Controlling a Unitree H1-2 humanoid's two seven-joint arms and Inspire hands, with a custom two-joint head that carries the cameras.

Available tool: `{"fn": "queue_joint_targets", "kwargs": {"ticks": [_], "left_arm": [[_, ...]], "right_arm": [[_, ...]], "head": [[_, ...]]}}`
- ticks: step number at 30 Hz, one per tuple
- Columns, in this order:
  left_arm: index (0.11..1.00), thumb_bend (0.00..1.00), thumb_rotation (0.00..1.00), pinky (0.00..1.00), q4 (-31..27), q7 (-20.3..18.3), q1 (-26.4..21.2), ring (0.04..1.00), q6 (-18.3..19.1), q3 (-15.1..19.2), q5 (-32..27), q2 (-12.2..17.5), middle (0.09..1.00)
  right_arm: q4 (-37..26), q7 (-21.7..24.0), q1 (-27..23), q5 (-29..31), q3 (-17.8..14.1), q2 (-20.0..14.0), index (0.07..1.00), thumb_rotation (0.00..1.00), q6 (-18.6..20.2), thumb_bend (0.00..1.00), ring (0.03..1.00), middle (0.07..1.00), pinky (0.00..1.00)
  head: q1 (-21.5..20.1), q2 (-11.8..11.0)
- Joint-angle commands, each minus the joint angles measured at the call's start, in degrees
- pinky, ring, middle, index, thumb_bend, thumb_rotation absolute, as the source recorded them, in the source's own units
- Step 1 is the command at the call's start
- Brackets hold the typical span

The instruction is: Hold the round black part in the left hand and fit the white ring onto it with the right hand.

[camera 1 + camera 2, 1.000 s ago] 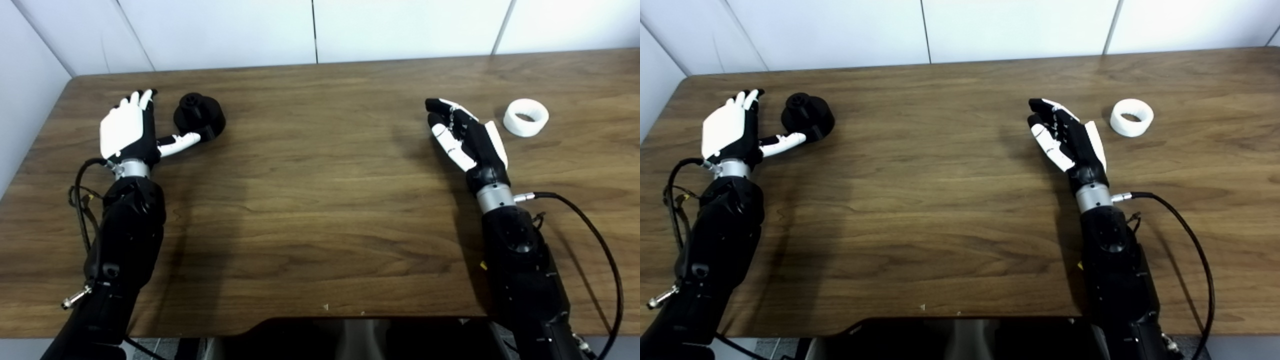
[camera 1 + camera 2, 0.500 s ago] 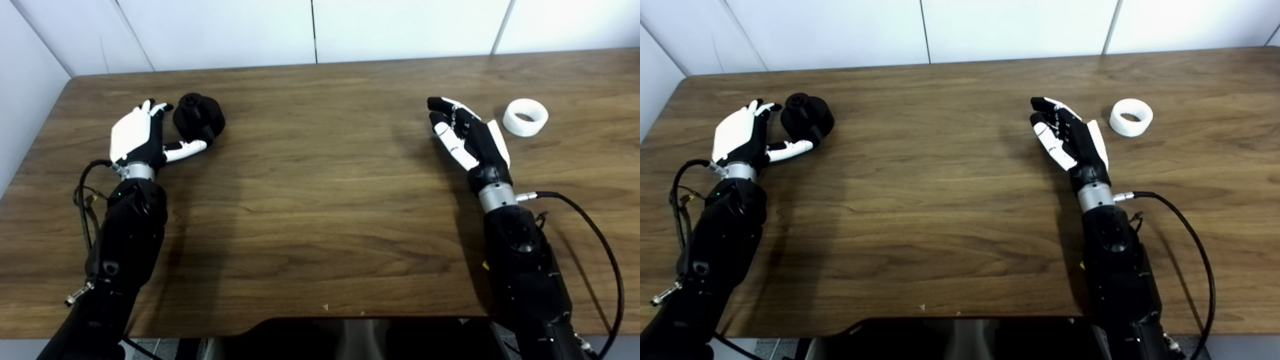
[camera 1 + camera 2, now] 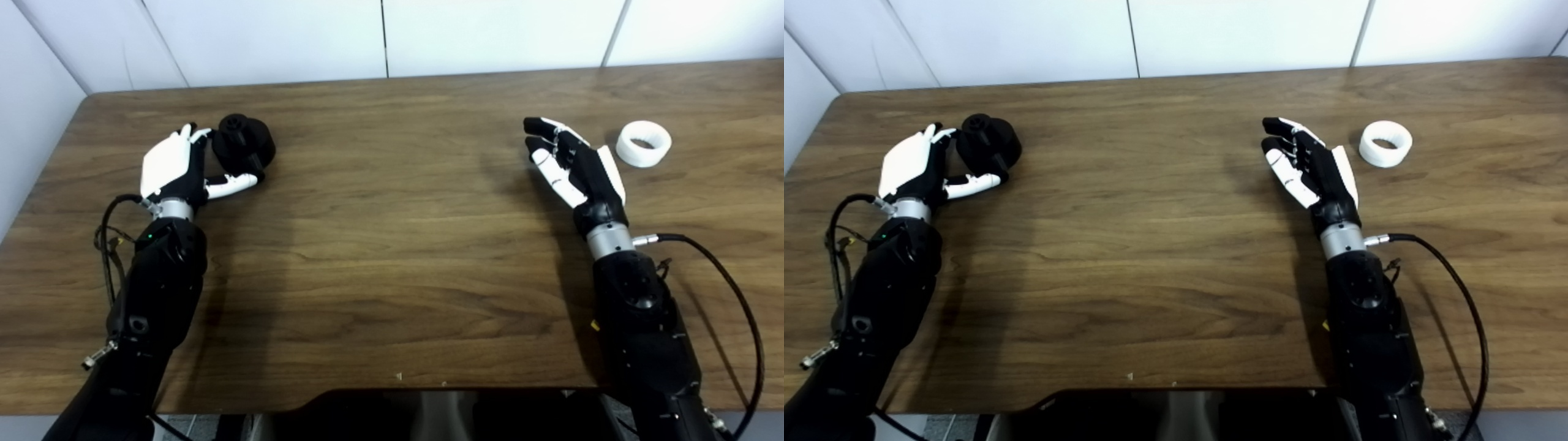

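Round black part (image 3: 244,142) upright at table's far left; white ring (image 3: 644,143) flat, far right.

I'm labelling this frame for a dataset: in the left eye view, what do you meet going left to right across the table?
left hand → round black part → right hand → white ring

Both arms (image 3: 156,288) matte black w/ bulky rounded shells, silver metal wrist collars. Left hand (image 3: 174,168): white back plate, black sides, white thumb w/ black tip. Right hand (image 3: 576,165): black w/ white finger segments and white edge panel. Black cables loop off each forearm; small green LED and silver plug on left arm.
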Motion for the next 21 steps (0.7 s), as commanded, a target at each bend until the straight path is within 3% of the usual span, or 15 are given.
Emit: {"fn": "queue_joint_targets", "kwargs": {"ticks": [1, 16, 21], "left_arm": [[0.855, 1.00, 0.56, 1.00, -0.11, 2.33, -3.53, 1.000, -0.85, 0.17, 0.45, 1.48, 1.000], [0.898, 1.00, 0.53, 1.00, 4.11, 5.49, -5.64, 1.000, -1.07, -0.40, 0.37, 0.49, 1.000], [0.887, 1.00, 0.59, 1.00, 5.55, 6.79, -6.32, 1.000, -1.21, -0.53, 0.04, -0.05, 1.000]], "right_arm": [[-1.74, 0.02, -1.71, 0.33, -0.31, -0.41, 0.768, 0.64, -1.42, 0.47, 0.814, 0.815, 0.76], [-2.87, -0.21, -1.37, 0.16, -0.50, -0.53, 0.761, 0.64, -1.11, 0.46, 0.805, 0.809, 0.75], [-2.34, 0.09, -1.36, 0.80, -0.74, -0.72, 0.748, 0.60, -1.95, 0.44, 0.807, 0.812, 0.77]], "head": [[-0.03, 0.04], [-1.01, 0.26], [-0.67, 0.39]]}}
